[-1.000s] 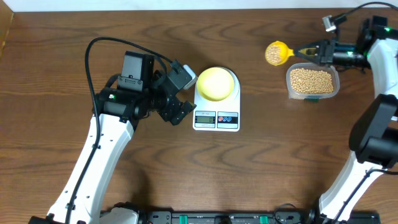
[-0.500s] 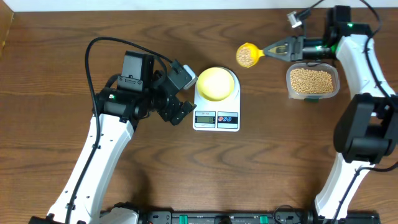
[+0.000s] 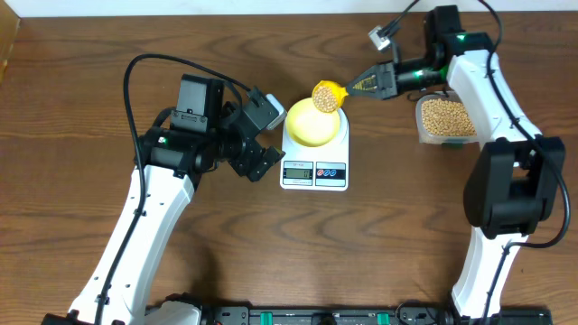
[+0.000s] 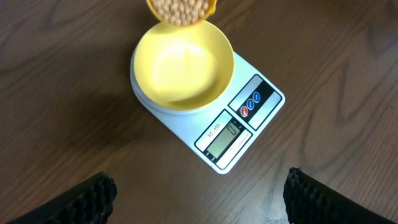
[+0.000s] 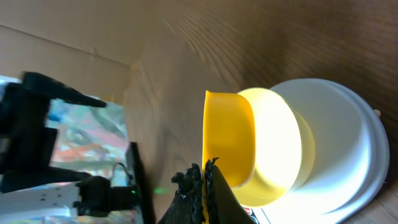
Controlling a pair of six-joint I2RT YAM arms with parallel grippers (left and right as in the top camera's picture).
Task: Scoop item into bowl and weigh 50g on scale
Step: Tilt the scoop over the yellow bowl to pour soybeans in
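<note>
Yellow scoop of beans is hanging at the bowl's one o'clock edge, pinched tight by the right gripper. Tipping fast is risking spills beside the scale. Left gripper is gaping, empty.

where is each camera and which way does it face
Overhead: above the table, looking straight down on scale, bowl, tub, left arm and right arm.
Left wrist: on the left arm, looking down at bowl and scale; left gripper, jaws open, at bottom corners.
Right wrist: on the right arm, looking along the scoop toward bowl; right gripper, jaws shut on its handle.
Shared: all show bowl and scoop.
</note>
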